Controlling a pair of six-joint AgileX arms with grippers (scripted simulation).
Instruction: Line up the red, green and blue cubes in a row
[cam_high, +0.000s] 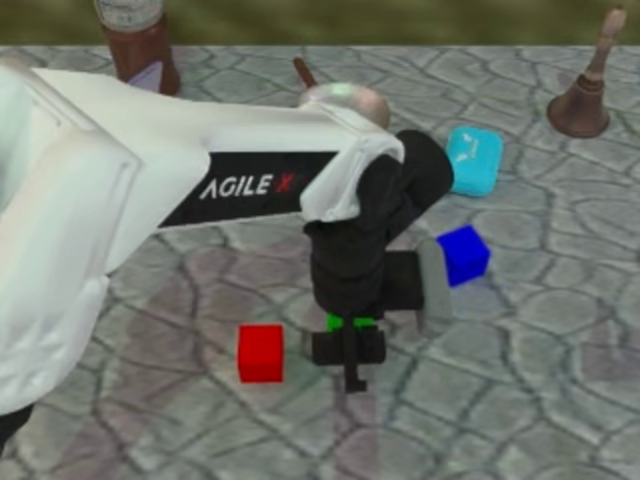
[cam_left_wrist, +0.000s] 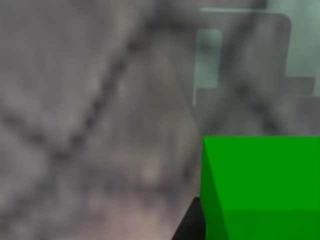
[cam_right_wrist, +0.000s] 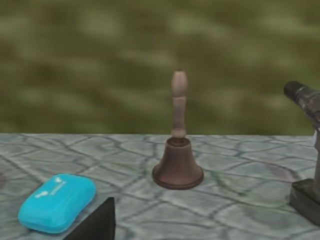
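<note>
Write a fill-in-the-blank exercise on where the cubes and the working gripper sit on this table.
1. The left gripper is closed around the ____ cube.
2. On the table, the red cube sits to the top view's ____ of that gripper.
3. The cyan block lies close to the ____ cube.
4. A brown ____ stands at the table's far right corner.

Missing words: green; left; blue; bell

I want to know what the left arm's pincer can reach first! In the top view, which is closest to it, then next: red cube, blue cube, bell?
From the left pincer, low in the middle:
1. Red cube, just to its left.
2. Blue cube, up and to its right.
3. Bell, at the far right corner.
</note>
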